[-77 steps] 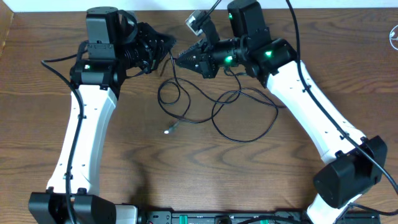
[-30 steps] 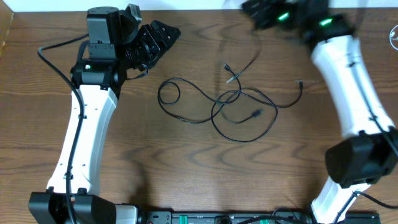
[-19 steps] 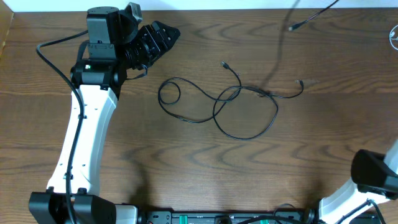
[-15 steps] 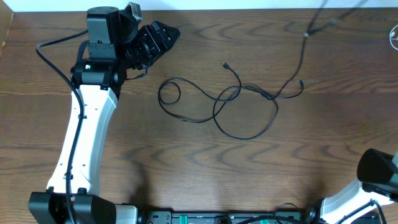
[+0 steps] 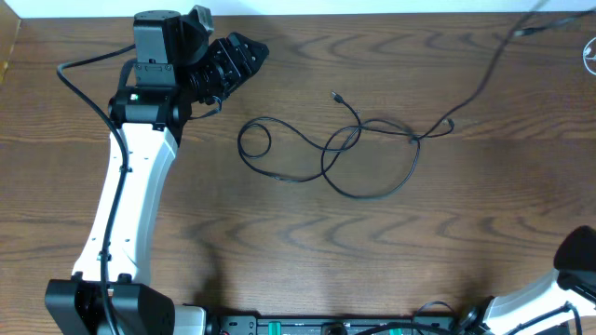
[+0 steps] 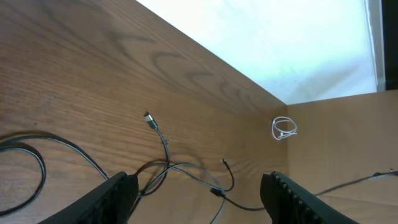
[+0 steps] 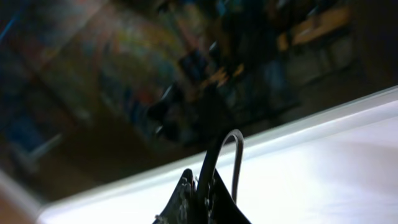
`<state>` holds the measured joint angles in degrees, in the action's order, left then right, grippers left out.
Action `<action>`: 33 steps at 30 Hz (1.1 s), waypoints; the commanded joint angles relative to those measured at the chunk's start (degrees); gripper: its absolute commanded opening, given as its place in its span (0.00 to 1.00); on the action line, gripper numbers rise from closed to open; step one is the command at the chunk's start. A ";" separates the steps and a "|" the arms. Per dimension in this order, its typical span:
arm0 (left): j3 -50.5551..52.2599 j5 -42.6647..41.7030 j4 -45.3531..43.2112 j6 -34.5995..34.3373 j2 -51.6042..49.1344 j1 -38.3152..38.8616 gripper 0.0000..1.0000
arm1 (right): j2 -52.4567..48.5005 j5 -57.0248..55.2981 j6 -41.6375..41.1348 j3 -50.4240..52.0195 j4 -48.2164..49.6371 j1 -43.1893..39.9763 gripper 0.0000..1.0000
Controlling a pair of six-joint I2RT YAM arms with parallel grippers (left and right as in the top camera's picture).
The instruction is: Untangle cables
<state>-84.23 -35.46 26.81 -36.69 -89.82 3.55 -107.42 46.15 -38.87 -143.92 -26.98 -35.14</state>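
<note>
The cables (image 5: 326,154) lie as thin black loops on the middle of the wooden table, with one small plug end (image 5: 334,95) pointing up-left. One strand (image 5: 484,79) is pulled taut from the tangle up to the top right corner and out of the overhead view. In the right wrist view my right gripper (image 7: 202,182) is shut on that cable (image 7: 217,158), which bends in a loop above the fingertips. My left gripper (image 5: 244,54) hovers open at the upper left, apart from the cables. Between its fingers (image 6: 117,194) the left wrist view shows the tangle (image 6: 180,169).
A small whitish wire ring (image 6: 284,128) lies at the table's far right edge, also visible as a ring (image 5: 590,58) in the overhead view. The right arm's base (image 5: 582,265) shows at the bottom right. A pale wall borders the table's far edge (image 5: 372,11).
The right arm has swung up and right out of the overhead view, drawing one cable out toward the top right corner. The loops shifted slightly. The left gripper has turned and opened.
</note>
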 commanded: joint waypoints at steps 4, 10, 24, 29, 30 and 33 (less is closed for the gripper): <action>-0.33 2.29 0.07 1.33 -0.79 0.07 0.69 | 0.07 -6.08 1.29 -0.44 -4.28 -7.80 0.01; -0.33 3.17 0.11 1.33 -1.62 0.09 0.68 | -1.66 -28.22 19.96 -0.35 -23.02 -4.76 0.01; -0.33 3.17 0.11 1.36 -2.45 0.09 0.69 | -19.87 -42.60 23.34 0.76 -28.59 -2.43 0.18; -0.33 3.17 0.11 1.36 -2.45 0.09 0.69 | -22.12 -42.23 23.30 0.76 -30.60 -1.81 0.99; -0.33 3.17 0.11 1.36 -2.45 0.09 0.69 | -21.77 -41.62 23.34 0.74 -31.34 -1.46 0.99; -0.33 3.17 0.13 1.36 -2.47 0.09 0.69 | -20.33 -33.00 28.50 0.74 -35.98 0.81 0.99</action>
<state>-84.23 -32.62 26.83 -36.12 -91.83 3.55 -130.23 6.46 -14.74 -142.76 -60.90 -36.91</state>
